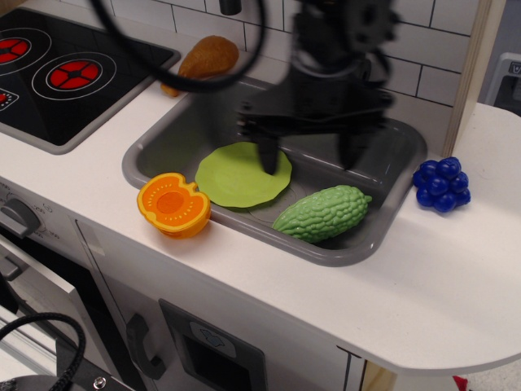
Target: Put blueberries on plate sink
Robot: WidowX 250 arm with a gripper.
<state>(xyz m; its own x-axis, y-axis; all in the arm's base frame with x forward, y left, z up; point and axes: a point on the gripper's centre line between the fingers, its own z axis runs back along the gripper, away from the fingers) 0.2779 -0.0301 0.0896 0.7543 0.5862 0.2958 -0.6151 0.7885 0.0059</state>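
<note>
The blueberries, a cluster of glossy dark-blue balls, sit on the white counter just right of the sink. The lime-green plate lies flat in the left part of the grey basin. My gripper hangs open and empty over the middle of the sink, blurred by motion. Its left finger is over the plate's right edge and its right finger is above the green gourd. The blueberries are well to the right of it.
An orange halved fruit rests on the sink's front-left rim. A brown toy drumstick lies behind the sink. The black stovetop with red rings is at the left. A wooden post stands behind the blueberries.
</note>
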